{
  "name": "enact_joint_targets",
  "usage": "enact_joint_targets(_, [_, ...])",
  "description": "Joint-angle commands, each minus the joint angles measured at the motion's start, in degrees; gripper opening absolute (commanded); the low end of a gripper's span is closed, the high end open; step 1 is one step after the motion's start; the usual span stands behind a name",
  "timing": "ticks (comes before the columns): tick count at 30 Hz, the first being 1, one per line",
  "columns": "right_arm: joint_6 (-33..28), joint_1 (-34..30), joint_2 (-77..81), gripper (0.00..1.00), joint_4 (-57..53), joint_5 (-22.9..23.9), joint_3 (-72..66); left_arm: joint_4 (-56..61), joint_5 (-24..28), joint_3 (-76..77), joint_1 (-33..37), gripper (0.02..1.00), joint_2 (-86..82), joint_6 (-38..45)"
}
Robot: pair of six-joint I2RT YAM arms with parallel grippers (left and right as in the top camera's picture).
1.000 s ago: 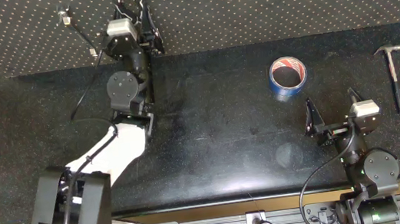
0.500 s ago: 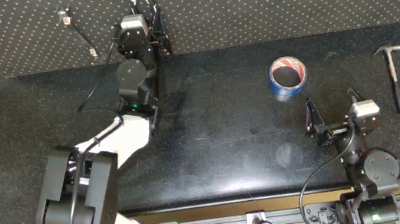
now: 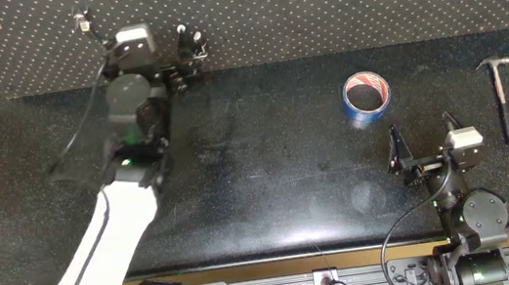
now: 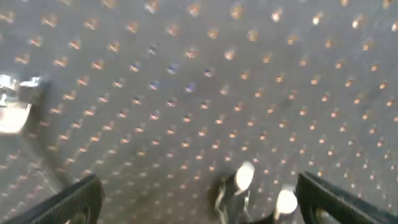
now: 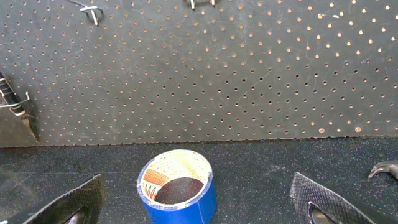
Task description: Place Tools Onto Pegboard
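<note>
Left hand (image 4: 202, 204) at pegboard (image 4: 186, 93), spread wide, holding nothing.
Next, likely: the open, empty right hand (image 3: 422, 145) closes on tape roll (image 3: 366, 96).

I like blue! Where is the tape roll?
Top view: the blue tape roll lies right of centre on the table, just beyond the right gripper, left of the hammer.

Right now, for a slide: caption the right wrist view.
Open right gripper faces a blue adhesive tape roll before the dark perforated pegboard.

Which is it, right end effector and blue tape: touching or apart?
Apart: the top view shows a plain gap between the right end effector and the blue tape.
</note>
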Motion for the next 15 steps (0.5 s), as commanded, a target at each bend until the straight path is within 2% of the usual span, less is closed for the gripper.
enact_joint_targets(1, [-1.01, -0.11, -0.50, 0.974, -0.20, 0.50, -0.26, -9.55, 4.11, -4.07, 5.29, 0.996, -15.19, -0.11])
enact_joint_targets(8, [-1.03, -0.11, -0.50, 0.974, -0.20, 0.50, -0.26, -6.03, 11.74, -24.30, 13.94, 0.996, -40.83, -0.13])
enact_joint_targets(15, [-1.03, -0.11, -0.50, 0.974, -0.20, 0.50, -0.26, -2.97, 11.91, -41.90, 17.68, 0.996, -64.13, -0.13])
